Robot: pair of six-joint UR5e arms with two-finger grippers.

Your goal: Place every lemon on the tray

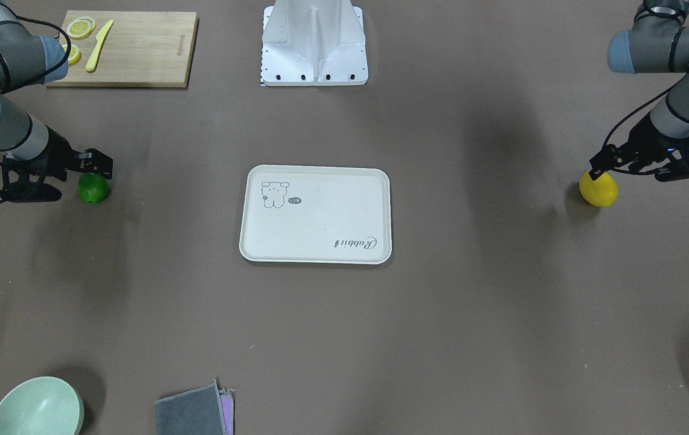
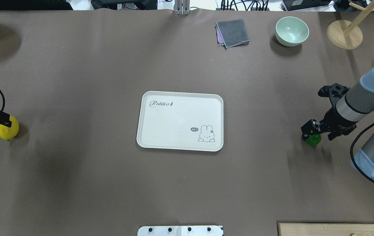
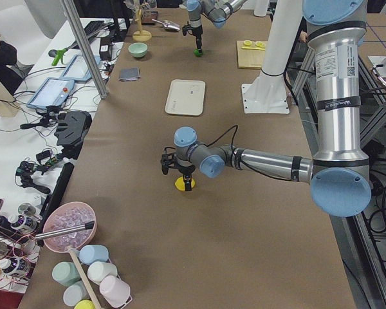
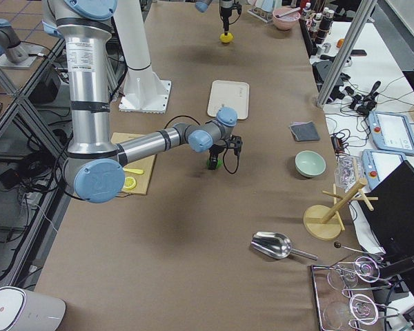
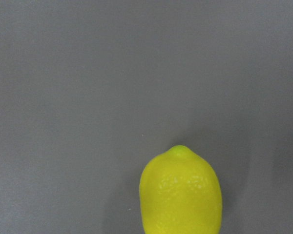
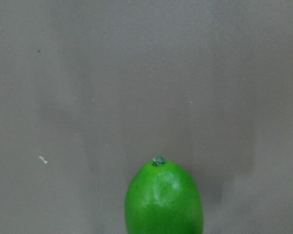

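Yellow lemon (image 1: 599, 190): located on the table directly under the left gripper (image 1: 598, 171); the fingers are open.
Green lemon (image 1: 93, 189): located directly under the right gripper (image 1: 94, 171); the fingers are open.
Tray (image 1: 320, 258): centred between both lemons, well apart from each.

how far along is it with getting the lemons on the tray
Nothing is done yet: the tray is empty. In hand: the left gripper is at the yellow lemon, the right gripper at the green lemon; neither grips yet. Remaining: carrying both to the tray.
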